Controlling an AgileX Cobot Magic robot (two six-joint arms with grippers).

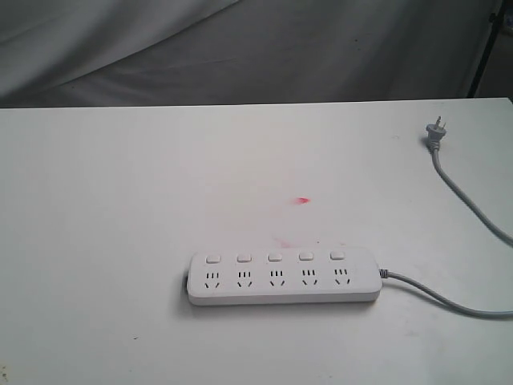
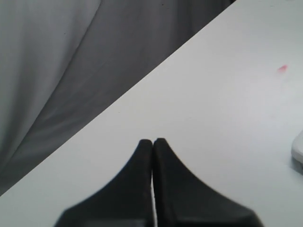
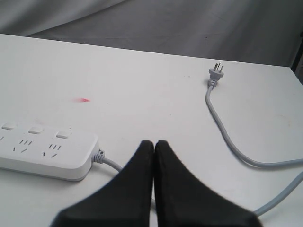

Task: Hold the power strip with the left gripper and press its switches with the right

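The white power strip [image 1: 283, 276] lies flat on the white table, near its front, with five small white switches [image 1: 274, 257] in a row above the socket sets. Its grey cord [image 1: 449, 301] leaves the right end. Neither arm shows in the exterior view. In the right wrist view the strip's cord end [image 3: 47, 149] lies just beside my right gripper [image 3: 154, 143], which is shut and empty; three switches [image 3: 35, 130] show there. My left gripper [image 2: 153, 141] is shut and empty over bare table, with one corner of the strip [image 2: 298, 146] at the picture's edge.
The grey plug [image 1: 434, 133] lies at the table's back right, and its cord [image 1: 473, 204] runs off the right edge and loops back. A small red mark [image 1: 301, 200] sits mid-table. Grey cloth [image 1: 240, 48] hangs behind the table's far edge.
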